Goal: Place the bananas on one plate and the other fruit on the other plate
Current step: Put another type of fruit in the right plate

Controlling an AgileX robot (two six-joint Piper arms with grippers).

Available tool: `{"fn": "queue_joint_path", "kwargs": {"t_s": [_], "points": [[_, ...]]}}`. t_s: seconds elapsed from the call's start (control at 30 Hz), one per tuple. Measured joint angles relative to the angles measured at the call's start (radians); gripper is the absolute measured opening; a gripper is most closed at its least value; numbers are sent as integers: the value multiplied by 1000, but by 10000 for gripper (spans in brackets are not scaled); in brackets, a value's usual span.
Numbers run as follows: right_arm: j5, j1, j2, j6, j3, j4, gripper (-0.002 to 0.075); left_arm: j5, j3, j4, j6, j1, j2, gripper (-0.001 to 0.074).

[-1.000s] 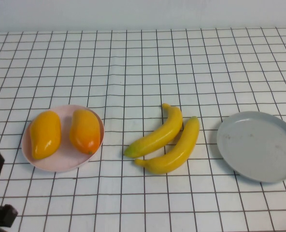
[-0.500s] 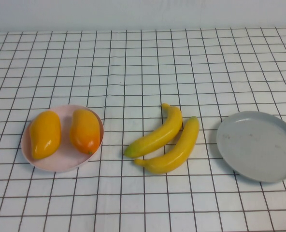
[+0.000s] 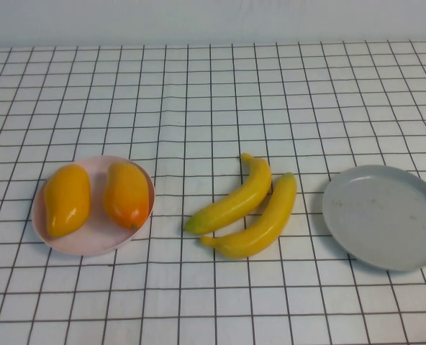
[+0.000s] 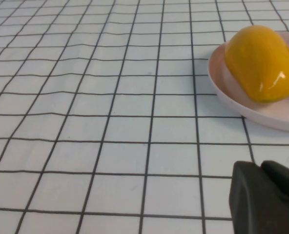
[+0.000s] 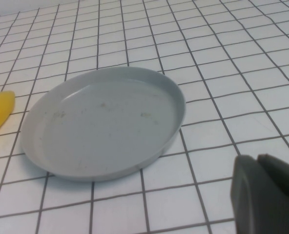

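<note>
Yellow plastic shines on the checked cloth: the two bananas (image 3: 245,208) lie side by side, touching, mid-table between the pink plate (image 3: 92,241) on the robot's left and the bare grey plate (image 3: 386,215) on its right. Both orange-yellow fruits (image 3: 96,198) already sit on the pink plate, so only the bananas are left to shift. Neither arm shows from above; each wrist camera catches just its own dark fingers pressed shut and holding nothing, the left gripper (image 4: 266,197) low beside the pink plate, the right gripper (image 5: 266,192) near the grey plate's rim. I'd say the right arm is best placed: open wide, come down across the middle of the nearer banana (image 3: 260,224), squeeze gently since the skin looks slippery, lift clear of its twin so that one doesn't roll, and set it well inside the grey rim.
</note>
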Motion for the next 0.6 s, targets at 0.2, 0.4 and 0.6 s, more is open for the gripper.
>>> {"fn": "queue_joint_path", "kwargs": {"t_s": [0.2, 0.4, 0.6], "points": [[0, 0, 0, 0, 0, 0, -16, 0, 0, 0, 0, -101, -2, -2], [0, 0, 0, 0, 0, 0, -16, 0, 0, 0, 0, -215, -2, -2], [0, 0, 0, 0, 0, 0, -16, 0, 0, 0, 0, -226, -4, -3]]}}
